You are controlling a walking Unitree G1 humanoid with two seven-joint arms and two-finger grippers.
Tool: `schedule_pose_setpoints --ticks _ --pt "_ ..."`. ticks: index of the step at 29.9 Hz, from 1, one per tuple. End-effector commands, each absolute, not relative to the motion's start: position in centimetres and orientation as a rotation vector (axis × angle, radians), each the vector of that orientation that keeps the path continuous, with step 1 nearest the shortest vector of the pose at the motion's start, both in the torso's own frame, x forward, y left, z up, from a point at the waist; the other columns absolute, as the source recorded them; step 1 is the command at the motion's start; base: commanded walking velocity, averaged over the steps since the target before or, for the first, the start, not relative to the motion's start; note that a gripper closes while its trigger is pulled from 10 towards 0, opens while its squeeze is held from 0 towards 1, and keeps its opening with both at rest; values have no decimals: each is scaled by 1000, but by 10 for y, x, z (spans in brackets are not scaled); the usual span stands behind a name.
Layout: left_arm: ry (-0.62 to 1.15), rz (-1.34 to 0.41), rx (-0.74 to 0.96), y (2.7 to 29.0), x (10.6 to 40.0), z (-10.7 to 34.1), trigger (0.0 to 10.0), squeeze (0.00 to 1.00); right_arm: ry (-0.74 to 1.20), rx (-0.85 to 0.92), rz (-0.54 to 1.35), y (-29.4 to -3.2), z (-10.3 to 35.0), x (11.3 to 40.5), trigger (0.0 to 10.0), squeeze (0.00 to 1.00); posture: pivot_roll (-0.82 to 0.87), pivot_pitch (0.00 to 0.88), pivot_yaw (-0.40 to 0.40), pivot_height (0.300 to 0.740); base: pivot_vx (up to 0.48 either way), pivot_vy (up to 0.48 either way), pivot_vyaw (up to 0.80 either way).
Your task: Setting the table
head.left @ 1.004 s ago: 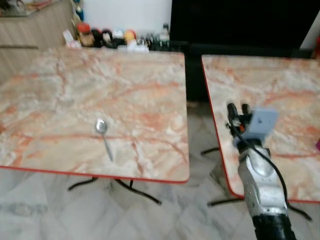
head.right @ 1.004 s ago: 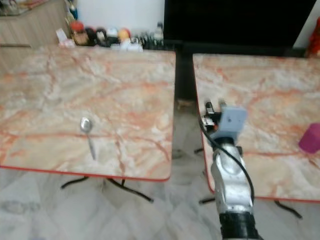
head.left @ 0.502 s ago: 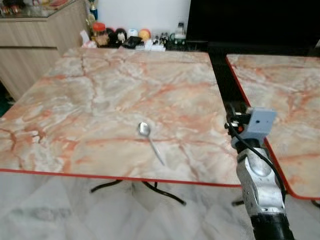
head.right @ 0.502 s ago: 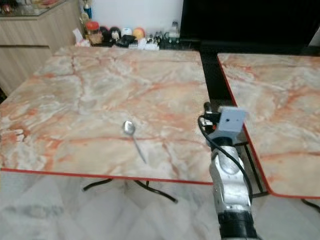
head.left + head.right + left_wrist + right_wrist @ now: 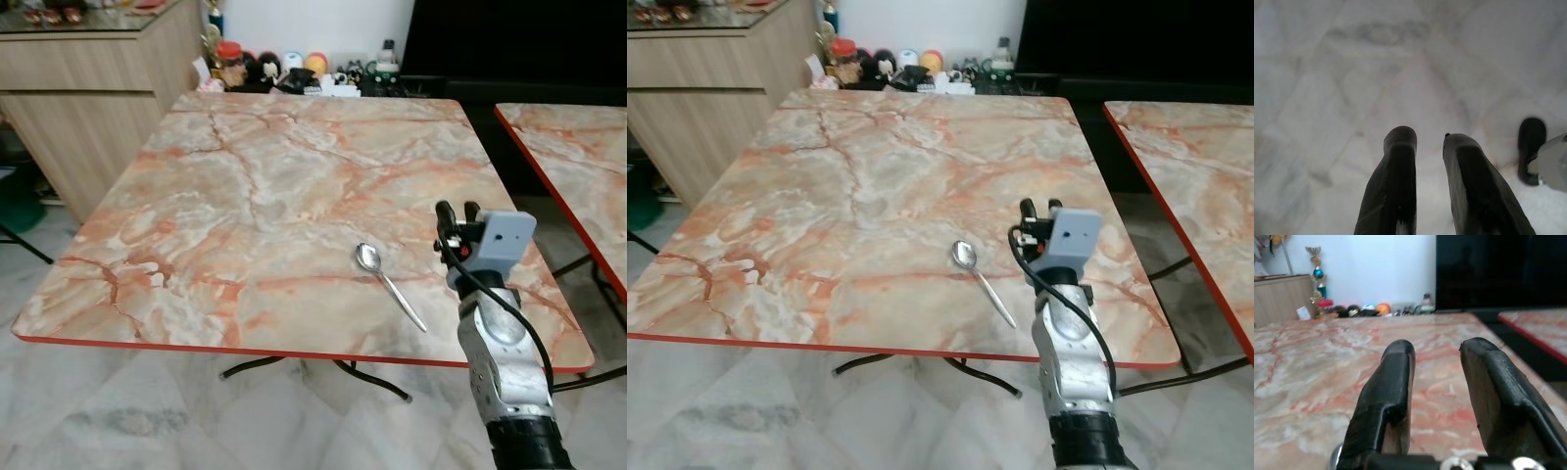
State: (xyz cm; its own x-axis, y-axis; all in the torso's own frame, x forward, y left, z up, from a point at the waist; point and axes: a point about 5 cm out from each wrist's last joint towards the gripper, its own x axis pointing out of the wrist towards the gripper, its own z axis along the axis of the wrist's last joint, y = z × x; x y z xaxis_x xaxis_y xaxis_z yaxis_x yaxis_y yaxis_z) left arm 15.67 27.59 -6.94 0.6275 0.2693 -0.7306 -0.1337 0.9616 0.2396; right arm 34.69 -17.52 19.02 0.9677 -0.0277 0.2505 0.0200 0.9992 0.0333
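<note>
Right gripper [image 5: 458, 211] raised over the near right part of the table [image 5: 245, 186], fingers [image 5: 1386, 396] parted with a gap, holding nothing. Spoon [image 5: 389, 283] lies flat on the table just beside it, toward the robot's left, bowl pointing away, handle angled toward the near edge, apart from the fingers. Left gripper [image 5: 1427, 142] hangs idle over the pale floor [image 5: 1352, 73], fingers slightly apart, empty. Second table [image 5: 578, 157] off to the right across a gap. Wooden cabinet [image 5: 88, 108] on the far left. Row of jars and bottles [image 5: 294, 73] behind the table's far edge by the white wall.
</note>
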Motion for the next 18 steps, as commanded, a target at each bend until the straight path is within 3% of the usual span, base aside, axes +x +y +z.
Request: schedule_pose_setpoints --ticks 1,15,18 --pt "872 219 187 276 151 -72 10000 0 -270 36 -17 -173 194 347 10000 0 104 112 -24 740 0 0 0" --pt "873 202 228 275 151 -72 10000 0 -232 4 7 -173 183 343 10000 0 101 115 -23 740 18 0 0" --pt "871 204 227 275 151 -71 10000 0 -249 13 26 -171 184 341 10000 0 101 116 -22 740 245 0 800"
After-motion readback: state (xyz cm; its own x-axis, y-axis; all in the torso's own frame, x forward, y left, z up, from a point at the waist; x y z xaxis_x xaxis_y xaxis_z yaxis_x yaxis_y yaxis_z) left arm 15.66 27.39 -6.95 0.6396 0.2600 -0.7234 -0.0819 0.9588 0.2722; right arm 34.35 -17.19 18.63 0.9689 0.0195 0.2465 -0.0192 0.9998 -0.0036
